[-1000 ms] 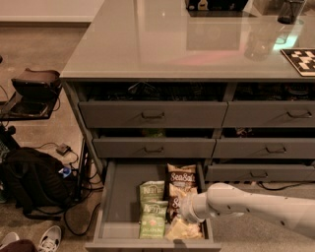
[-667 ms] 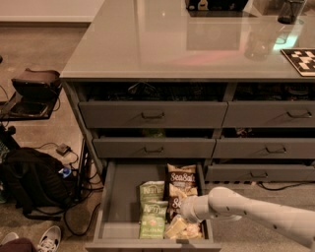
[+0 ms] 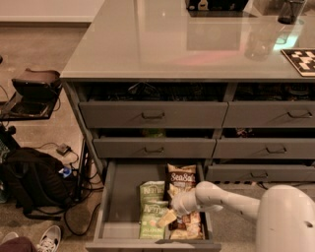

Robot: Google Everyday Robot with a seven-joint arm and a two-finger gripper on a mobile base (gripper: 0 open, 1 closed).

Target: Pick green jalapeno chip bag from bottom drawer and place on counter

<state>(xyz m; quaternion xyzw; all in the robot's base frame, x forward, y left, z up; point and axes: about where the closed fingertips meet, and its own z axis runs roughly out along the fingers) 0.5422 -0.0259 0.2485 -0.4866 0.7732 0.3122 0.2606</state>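
The bottom drawer [image 3: 127, 197] is pulled open at the lower left of the cabinet. Two light-green jalapeno chip bags lie in it, one [image 3: 151, 191] behind the other [image 3: 151, 221]. A brown-and-cream Sea Salt bag [image 3: 181, 180] lies to their right, and another like it [image 3: 191, 230] is partly under my arm. My gripper [image 3: 168, 216] reaches in from the right on its white arm and sits at the right edge of the nearer green bag. The glossy pale-grey counter [image 3: 167, 44] spans the top.
On the counter stand a clear glass [image 3: 256, 44], a checkered board [image 3: 301, 60] and a dark cup [image 3: 290, 11]. The upper drawers [image 3: 152, 116] are slightly ajar. On the floor at the left are a black backpack [image 3: 29, 182], cables, a shoe [image 3: 49, 239] and a stool [image 3: 35, 84].
My arm has reached further left into the drawer, bringing the gripper from the Sea Salt bags to the edge of the nearer green bag. A cream packet has been pushed up against that bag; the other bags have not moved.
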